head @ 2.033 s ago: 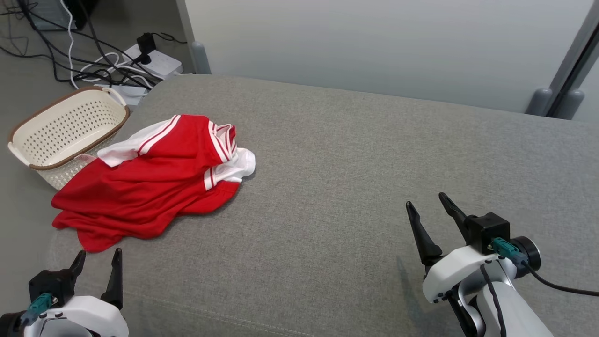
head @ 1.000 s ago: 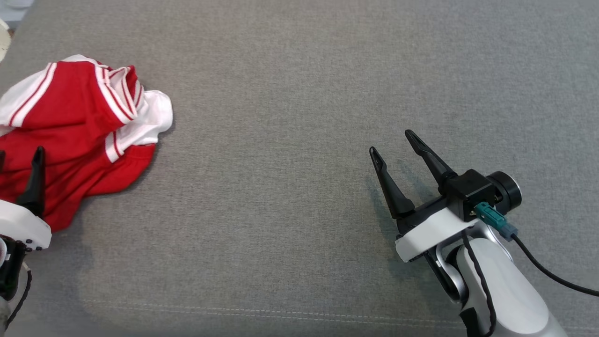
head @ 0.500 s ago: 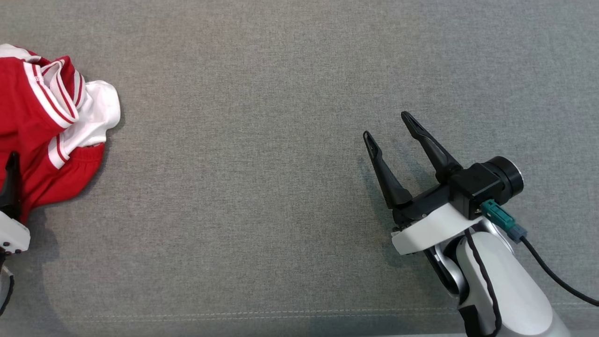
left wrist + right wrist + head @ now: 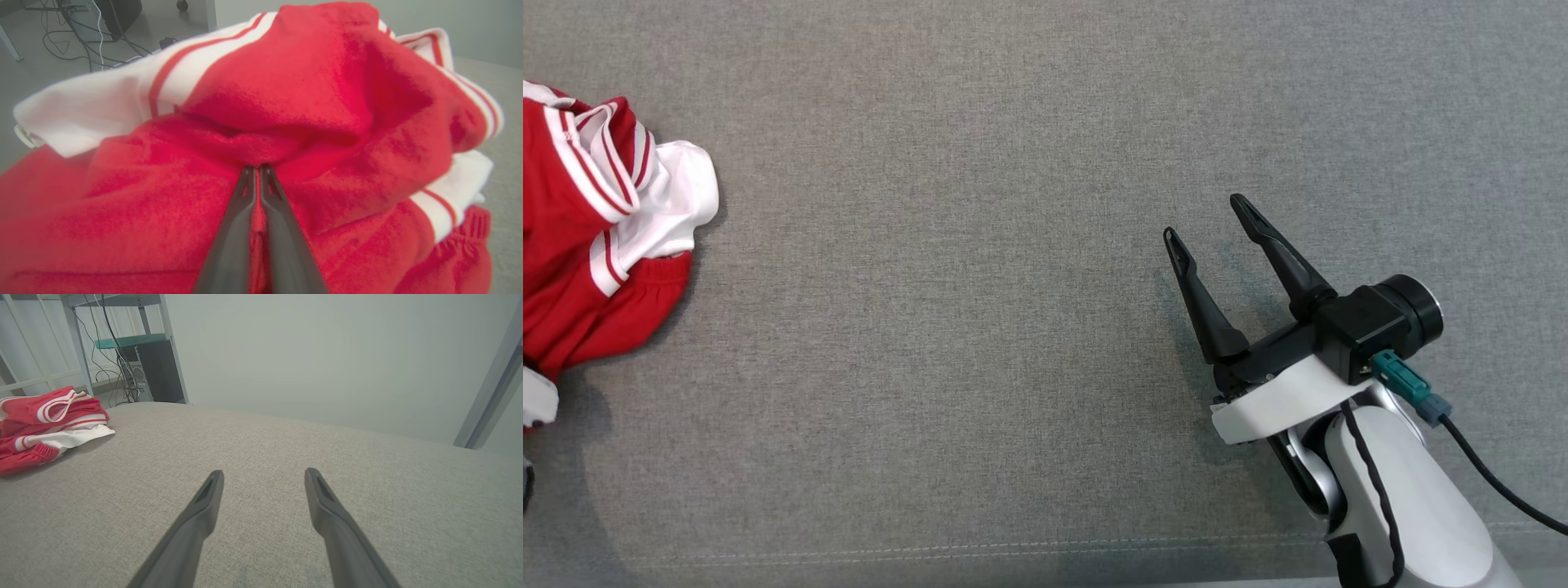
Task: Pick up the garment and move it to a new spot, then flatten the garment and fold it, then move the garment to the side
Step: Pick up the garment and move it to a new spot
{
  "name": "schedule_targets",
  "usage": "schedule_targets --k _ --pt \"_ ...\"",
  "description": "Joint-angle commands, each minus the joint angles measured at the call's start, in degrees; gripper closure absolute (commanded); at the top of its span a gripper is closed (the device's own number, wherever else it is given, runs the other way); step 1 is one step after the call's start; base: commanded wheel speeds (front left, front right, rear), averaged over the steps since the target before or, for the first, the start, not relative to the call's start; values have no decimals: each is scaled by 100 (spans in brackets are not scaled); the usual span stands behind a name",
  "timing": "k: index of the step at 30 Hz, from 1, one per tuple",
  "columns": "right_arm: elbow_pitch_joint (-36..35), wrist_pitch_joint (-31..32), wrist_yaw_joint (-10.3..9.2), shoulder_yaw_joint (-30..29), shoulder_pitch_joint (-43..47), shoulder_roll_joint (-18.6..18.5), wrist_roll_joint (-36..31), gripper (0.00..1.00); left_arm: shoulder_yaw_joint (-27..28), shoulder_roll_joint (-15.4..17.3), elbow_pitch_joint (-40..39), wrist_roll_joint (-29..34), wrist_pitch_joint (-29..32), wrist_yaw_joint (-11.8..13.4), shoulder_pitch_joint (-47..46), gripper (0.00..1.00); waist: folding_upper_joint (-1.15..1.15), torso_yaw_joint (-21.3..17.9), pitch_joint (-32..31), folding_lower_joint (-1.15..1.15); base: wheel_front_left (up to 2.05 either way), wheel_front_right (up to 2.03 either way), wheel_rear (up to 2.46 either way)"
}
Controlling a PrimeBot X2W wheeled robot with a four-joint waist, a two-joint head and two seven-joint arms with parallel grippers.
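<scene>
Big grey cushion [image 4: 980,327] – the red-and-white garment [image 4: 580,245] lies bunched up at its left edge. The left gripper [image 4: 257,171] is there too, pinched tight on a red fold of it. The right gripper [image 4: 1201,216] is over the cushion's right part – spread wide, holding nothing.

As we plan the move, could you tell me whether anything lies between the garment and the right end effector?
Nothing visible does; the grey surface between the garment and the open right end effector is bare.
</scene>
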Motion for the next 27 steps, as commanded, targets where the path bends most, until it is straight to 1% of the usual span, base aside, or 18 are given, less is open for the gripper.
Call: schedule_targets --k 1,2,4,6,10,13,16,19,23,27 --pt "-152 -68 8 44 95 63 -17 0 402 398 -205 166 -35 2 -266 100 0 14 -12 0 0 0 0" --pt "-152 -68 8 44 95 63 -17 0 402 398 -205 166 -35 2 -266 100 0 14 -12 0 0 0 0" --pt "-140 -68 8 6 94 63 -16 0 814 389 -479 456 -35 2 -317 100 0 39 -40 0 0 0 0" --pt "-113 -68 8 -26 96 63 0 0 1261 311 -879 906 -35 2 -282 100 0 67 -94 0 0 0 0" --pt "-43 -68 8 -53 116 63 83 0 2085 -44 -1884 1732 -35 2 -96 100 0 91 -261 0 0 0 0" --pt "25 -68 8 -63 145 63 161 0 2426 -363 -2636 2045 -35 2 -10 100 0 81 -413 0 0 0 0" --pt "91 -68 8 -92 183 63 237 0 2457 -566 -3298 2241 -35 2 -1 100 0 44 -571 0 0 0 0" --pt "129 -68 8 -122 234 63 307 0 2301 -725 -3925 2304 -35 2 -38 100 0 -28 -721 0 0 0 0" --pt "156 -68 8 -154 313 63 394 0 1896 -885 -4565 2280 -35 2 -82 100 0 -176 -889 0 0 0 0" --pt "148 -68 8 -164 411 63 464 0 1459 -1021 -4948 2271 -35 2 -93 100 0 -373 -1027 0 0 0 0"
